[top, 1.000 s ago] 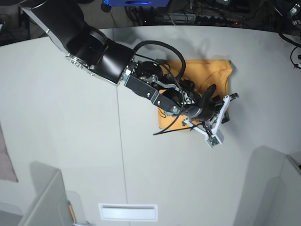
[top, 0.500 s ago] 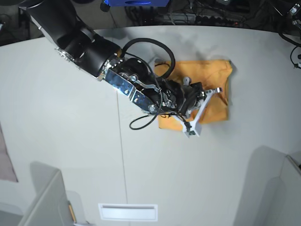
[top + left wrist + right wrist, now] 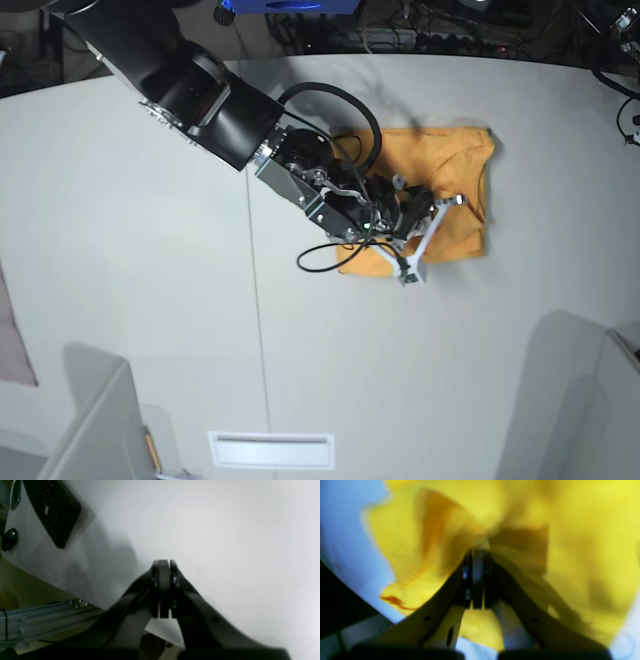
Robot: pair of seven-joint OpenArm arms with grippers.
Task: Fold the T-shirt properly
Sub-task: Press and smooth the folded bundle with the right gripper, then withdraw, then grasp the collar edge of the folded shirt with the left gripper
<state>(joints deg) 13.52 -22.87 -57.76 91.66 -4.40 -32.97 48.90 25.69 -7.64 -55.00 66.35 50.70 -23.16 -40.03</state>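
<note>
Plain orange-yellow cotton T-shirt (image 3: 450,190) lies folded into a compact rectangle on the pale grey tabletop (image 3: 130,230), upper right of centre in the base view. Black right arm (image 3: 200,95) reaches in from the upper left of that frame, its wrist over the shirt's lower left part. Right claw (image 3: 478,552) in the right wrist view: jaws pressed together, tips against blurred yellow fabric; whether any cloth is pinched between them cannot be told. Left claw (image 3: 163,565) in the left wrist view: jaws fully together, nothing between them, hanging over bare tabletop; it does not show in the base view. Black keyboard sits at upper left of the left wrist view. Pinkish-grey cloth (image 3: 10,330) lies at the left edge of the base view, well apart from the shirt.
</note>
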